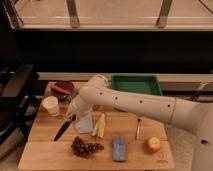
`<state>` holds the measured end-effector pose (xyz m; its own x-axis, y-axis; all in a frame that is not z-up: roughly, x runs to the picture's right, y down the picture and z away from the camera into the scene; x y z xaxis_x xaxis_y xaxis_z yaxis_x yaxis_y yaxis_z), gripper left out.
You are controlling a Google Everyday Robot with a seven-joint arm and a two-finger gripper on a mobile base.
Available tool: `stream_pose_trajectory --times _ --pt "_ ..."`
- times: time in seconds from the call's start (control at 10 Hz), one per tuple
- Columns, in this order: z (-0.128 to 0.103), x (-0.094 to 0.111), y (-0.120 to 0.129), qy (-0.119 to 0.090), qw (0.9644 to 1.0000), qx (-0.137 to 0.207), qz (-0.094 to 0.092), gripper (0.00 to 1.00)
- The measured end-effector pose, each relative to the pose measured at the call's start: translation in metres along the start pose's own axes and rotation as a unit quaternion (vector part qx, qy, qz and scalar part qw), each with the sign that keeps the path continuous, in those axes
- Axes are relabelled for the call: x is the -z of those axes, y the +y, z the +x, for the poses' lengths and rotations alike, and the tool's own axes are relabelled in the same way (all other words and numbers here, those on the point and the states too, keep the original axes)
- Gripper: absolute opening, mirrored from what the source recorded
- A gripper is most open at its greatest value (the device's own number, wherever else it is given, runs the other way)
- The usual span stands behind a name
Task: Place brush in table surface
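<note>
The brush (pixel 65 128) has a long black handle and slants down to the left over the left part of the wooden table surface (pixel 42 152). Its lower tip hangs well above the wood. Its upper end, where the grey head would be, is hidden in my gripper (pixel 75 113), which is shut on it. My white arm (pixel 130 102) reaches in from the right, across the back of the table.
A white cup (pixel 50 105) and a red bowl (pixel 62 87) stand at the back left. A green tray (pixel 135 84) is behind the arm. Cream sticks (pixel 100 125), a fork (pixel 138 127), grapes (pixel 85 146), a blue sponge (pixel 119 149) and an orange fruit (pixel 153 144) lie on the table.
</note>
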<state>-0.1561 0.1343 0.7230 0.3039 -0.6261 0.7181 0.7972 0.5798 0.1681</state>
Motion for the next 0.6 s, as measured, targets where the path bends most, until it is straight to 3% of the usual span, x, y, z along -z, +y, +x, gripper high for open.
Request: stream_pose_trajectory --times 0.2,0.6 --pt "0.000 -0.015 0.001 -0.015 0.9998 -0.006 0.009 0.00" --pt "-0.011 -0.062 -0.004 -0.071 0.9969 -0.014 0.029 0.00"
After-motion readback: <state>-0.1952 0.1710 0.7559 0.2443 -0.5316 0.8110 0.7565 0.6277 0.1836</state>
